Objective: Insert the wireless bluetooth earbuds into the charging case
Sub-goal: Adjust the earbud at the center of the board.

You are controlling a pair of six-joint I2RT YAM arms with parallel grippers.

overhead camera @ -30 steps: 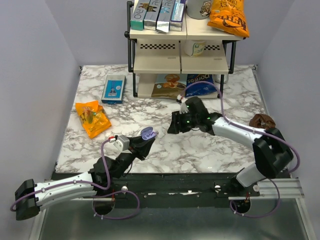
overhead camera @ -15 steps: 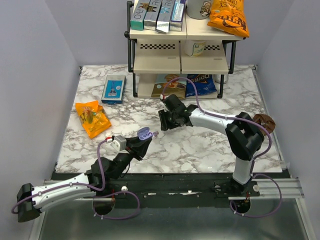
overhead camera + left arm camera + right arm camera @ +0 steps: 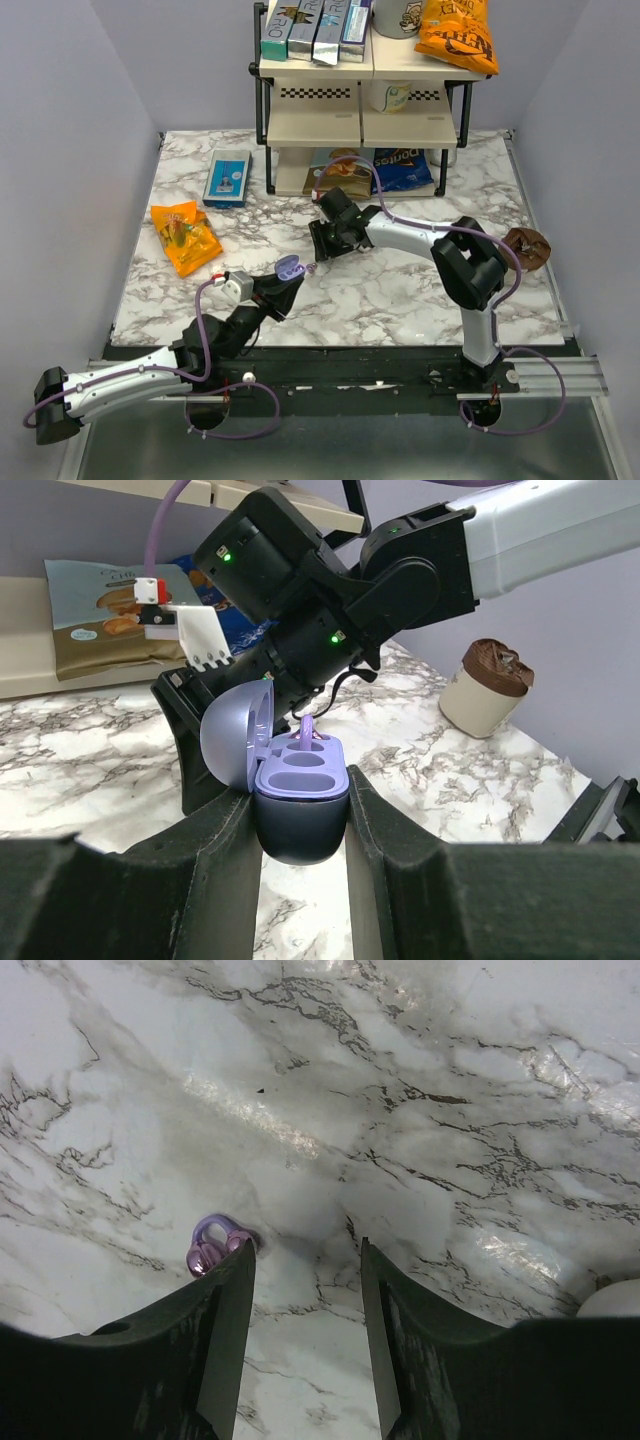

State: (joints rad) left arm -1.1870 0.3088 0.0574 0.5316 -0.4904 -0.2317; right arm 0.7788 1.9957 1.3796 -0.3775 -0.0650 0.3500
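While my left gripper [image 3: 300, 792] clamped the charging case [image 3: 300, 830] with its lid swung open over the marble table [image 3: 400, 290], my right gripper [image 3: 305, 1260] stood spread with nothing between its jaws. One earbud [image 3: 213, 1251] sat against a fingertip, just beside the case.

Charging case [image 3: 300, 790] in left gripper [image 3: 298, 798], near front edge of table [image 3: 400, 290]. Earbud [image 3: 214, 1251] just behind it on table, beside right gripper [image 3: 305, 1250]; shelf rack [image 3: 360, 125] at rear.
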